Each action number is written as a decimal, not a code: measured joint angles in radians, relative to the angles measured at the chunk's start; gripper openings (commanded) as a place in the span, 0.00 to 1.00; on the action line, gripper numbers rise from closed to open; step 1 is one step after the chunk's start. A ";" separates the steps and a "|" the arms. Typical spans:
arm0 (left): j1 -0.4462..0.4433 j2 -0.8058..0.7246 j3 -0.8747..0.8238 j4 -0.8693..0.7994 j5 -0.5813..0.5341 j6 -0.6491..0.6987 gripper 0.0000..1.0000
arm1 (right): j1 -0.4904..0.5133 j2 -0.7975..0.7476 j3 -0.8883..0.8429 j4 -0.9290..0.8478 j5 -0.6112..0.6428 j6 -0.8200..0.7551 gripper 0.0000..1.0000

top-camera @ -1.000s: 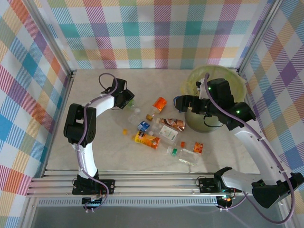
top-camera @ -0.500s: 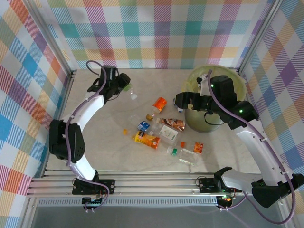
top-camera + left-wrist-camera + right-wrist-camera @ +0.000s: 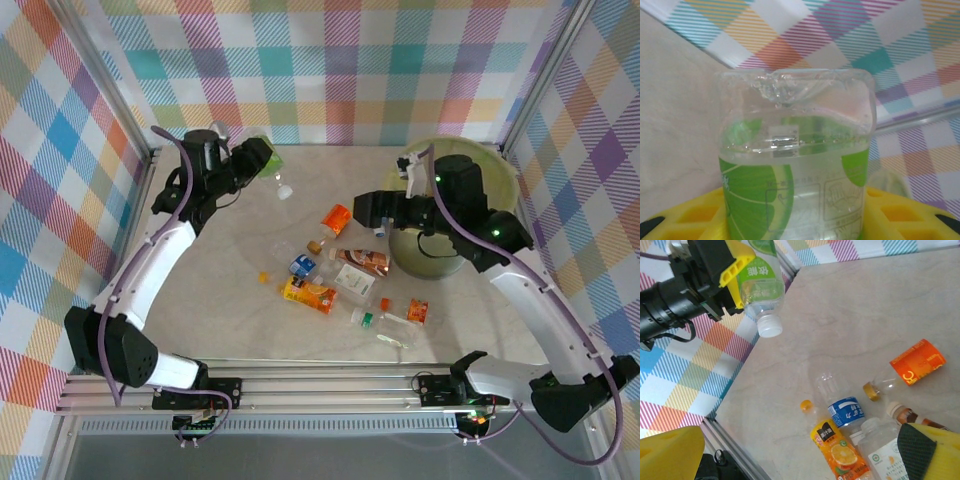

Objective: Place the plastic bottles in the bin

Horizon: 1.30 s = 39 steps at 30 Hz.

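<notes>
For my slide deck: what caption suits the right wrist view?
Left gripper holds a green-labelled bottle cap down; other bottles lie scattered on the pale table.

Bright, even light; faint shadows on the table (image 3: 220, 300). Left wrist view: the close bottle (image 3: 795, 165) looks soft, the wall (image 3: 850, 35) at 12 o'clock hazy.

The right arm (image 3: 500, 240) hides much of the bin (image 3: 508, 178); green-label bottle (image 3: 795, 150) cut off below
</notes>
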 measured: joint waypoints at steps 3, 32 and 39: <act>-0.030 -0.027 -0.007 0.002 0.022 -0.020 0.46 | 0.027 0.035 0.000 0.025 -0.001 -0.003 1.00; -0.197 -0.039 -0.037 0.009 0.087 -0.090 0.47 | 0.115 0.284 -0.018 0.407 -0.045 0.096 0.98; -0.197 -0.032 -0.037 0.015 0.099 -0.099 0.47 | 0.115 0.300 -0.029 0.463 -0.070 0.119 0.81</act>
